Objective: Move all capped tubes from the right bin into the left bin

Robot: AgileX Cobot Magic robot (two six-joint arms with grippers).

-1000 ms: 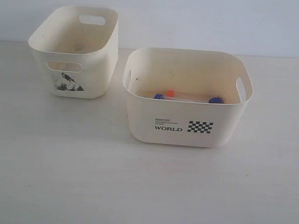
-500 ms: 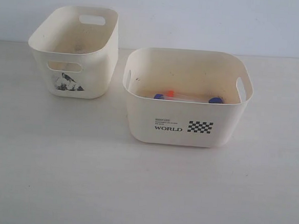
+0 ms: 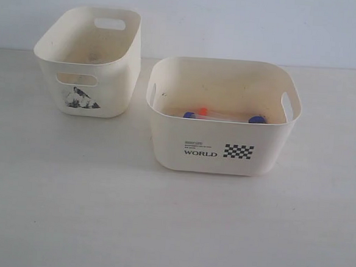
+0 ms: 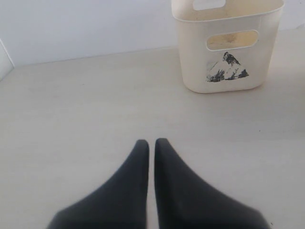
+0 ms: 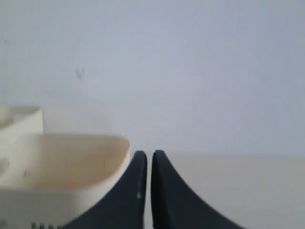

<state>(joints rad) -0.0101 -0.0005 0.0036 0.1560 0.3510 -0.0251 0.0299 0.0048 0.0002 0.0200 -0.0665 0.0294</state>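
the pale table runs under everything. on it the right bin, wide and cream with "world" and a checkered patch on its near wall, stands upright towards the right. the left bin, narrower, with a small dark picture under its slot handle, stands upright beside it on the left and a little further back, the two apart.

my left gripper hangs over bare table, well short of the left bin, its two black fingers drawn together with only a thin slit between them and nothing in them. my right gripper is rising, high up and well short of the right bin, pinched to the same thin slit, also holding nothing.

the capped tubes lie low inside the right bin, seen just over its near wall: one orange-red cap, with a blue cap close beside it and another blue cap further right.
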